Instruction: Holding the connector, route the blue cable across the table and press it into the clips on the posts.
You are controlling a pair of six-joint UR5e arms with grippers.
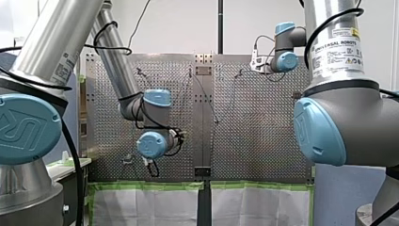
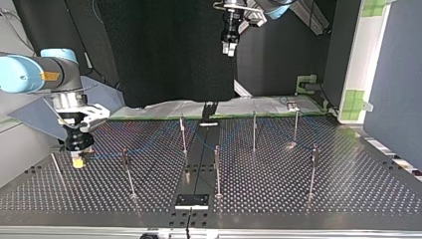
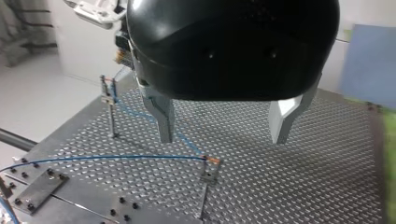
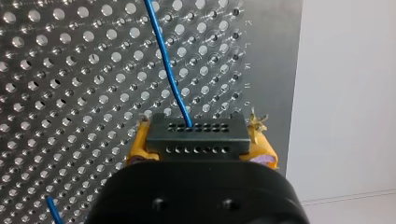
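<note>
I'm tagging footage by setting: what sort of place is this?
Probably a robotics lab: my left arm and my right arm over a perforated table with clip posts and a blue cable.

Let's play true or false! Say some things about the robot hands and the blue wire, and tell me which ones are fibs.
1. My right gripper clamps the black connector between yellow pads. True.
2. The posts lie flat on the table. False: they stand upright.
3. The blue cable comes out of the connector. True.
4. My left gripper holds the blue cable. False: its fingers are open, with nothing between them.
</note>
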